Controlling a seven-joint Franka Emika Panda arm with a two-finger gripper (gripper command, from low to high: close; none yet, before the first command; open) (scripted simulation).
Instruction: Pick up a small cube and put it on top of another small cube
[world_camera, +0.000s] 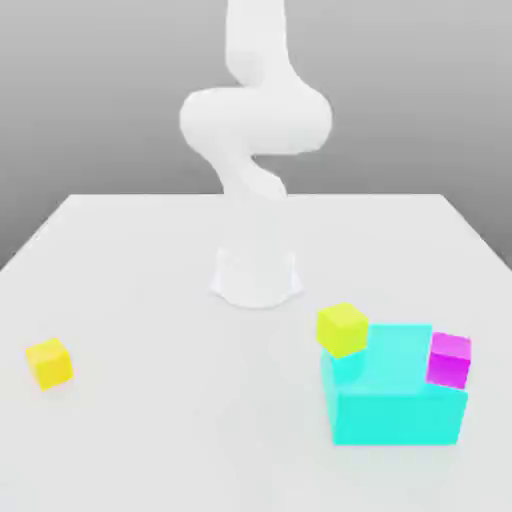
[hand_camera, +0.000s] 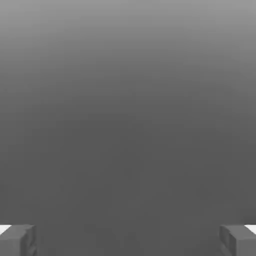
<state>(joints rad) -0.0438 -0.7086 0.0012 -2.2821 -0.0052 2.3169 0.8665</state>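
Exterior view is showing a white table (world_camera: 150, 300) under a grey backdrop, with the white arm (world_camera: 255, 130) standing at its far middle, rising from a round base (world_camera: 256, 278) and curling over itself. Nothing is sitting between that base and the blocks nearer the camera.

Toward the exterior view's right, a large cyan block (world_camera: 395, 395) is resting on the table. A yellow cube (world_camera: 342, 328) is sitting at the block's far corner on the exterior view's left side, overlapping its top edge; whether it is resting on the block or on the table just behind it, I cannot tell. A magenta cube (world_camera: 449, 360) is perching at the block's edge on the exterior view's right, touching it. The two small cubes are apart, with bare cyan top between them.

Well apart from this cluster, a second yellow cube (world_camera: 49, 362) is lying alone on the table at the exterior view's left, with open table all around it.

Hand view is catching the gripper (hand_camera: 128, 240): two grey fingertips (hand_camera: 17, 240) are showing at opposite sides, jaws spread wide with nothing between them. Beyond them only plain grey backdrop is showing.
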